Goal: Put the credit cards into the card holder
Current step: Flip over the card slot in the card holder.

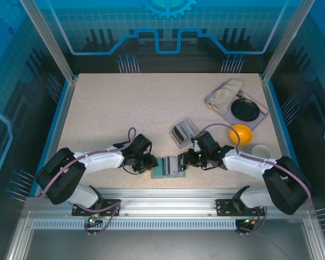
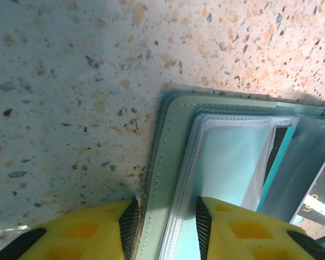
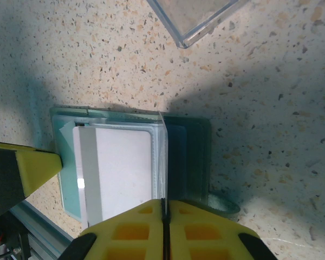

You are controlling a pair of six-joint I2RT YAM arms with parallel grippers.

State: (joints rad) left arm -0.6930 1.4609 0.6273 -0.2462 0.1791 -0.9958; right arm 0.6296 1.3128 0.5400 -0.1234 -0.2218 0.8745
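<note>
While it lies open on the counter [image 1: 97,108] by the near edge, the card holder [image 1: 168,166] shows grey-green covers, a teal inside and stacked clear sleeves, with a pale credit card [image 3: 116,168] lying flat in it. Reaching low from the left, the left pincer [image 2: 165,227] straddles the holder's outer edge. Opposite, the right pincer [image 3: 163,230] is pinched flat on one thin translucent leaf (seen edge-on). Just behind sits a clear plastic box [image 1: 184,131]; an orange round object [image 1: 241,133] and a white cup [image 1: 260,150] stand off right.
</note>
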